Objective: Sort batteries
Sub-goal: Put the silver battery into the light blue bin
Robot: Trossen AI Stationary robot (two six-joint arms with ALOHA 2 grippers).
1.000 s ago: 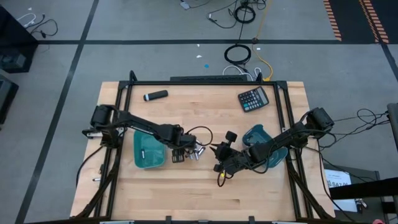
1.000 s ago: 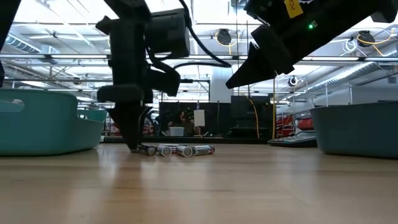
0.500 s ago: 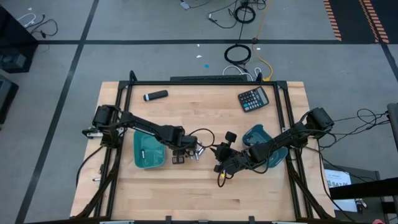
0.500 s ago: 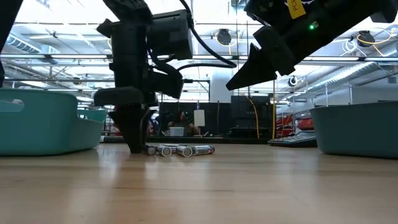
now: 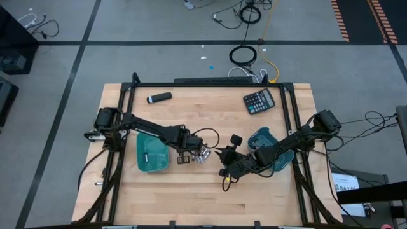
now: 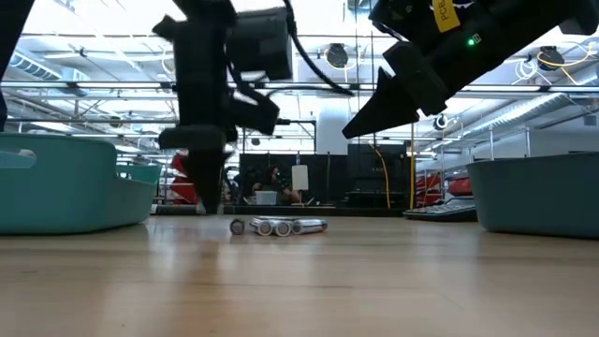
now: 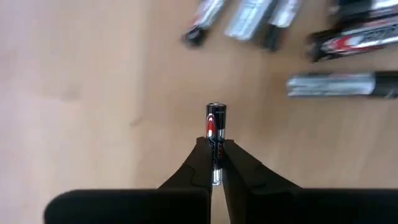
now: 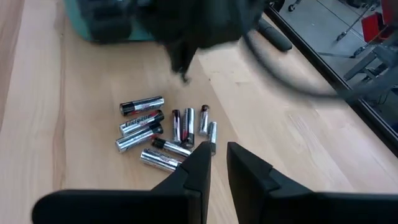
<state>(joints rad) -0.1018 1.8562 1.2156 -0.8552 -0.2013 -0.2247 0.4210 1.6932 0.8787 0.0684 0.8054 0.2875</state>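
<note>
Left pincer [image 7: 215, 163] is clamped tight on a slim black-and-red battery with a silver tip [image 7: 215, 124]; the shiny grey batteries [image 8: 165, 135] lie at its 1 o'clock on the wooden bench [image 5: 191, 197].

Left gripper [image 7: 215, 163] now closed on one battery [image 7: 215, 127], lifted clear of table; pile of batteries [image 6: 279, 226] apparently nudged slightly right.

We can make out some readable text: the batteries [image 8: 163, 132] lying just ahead of the right gripper [image 8: 214, 163] carry brand lettering (one reads "Energizer"), and the yellow tag [image 6: 447, 11] on the arm above shows only illegible characters.
</note>
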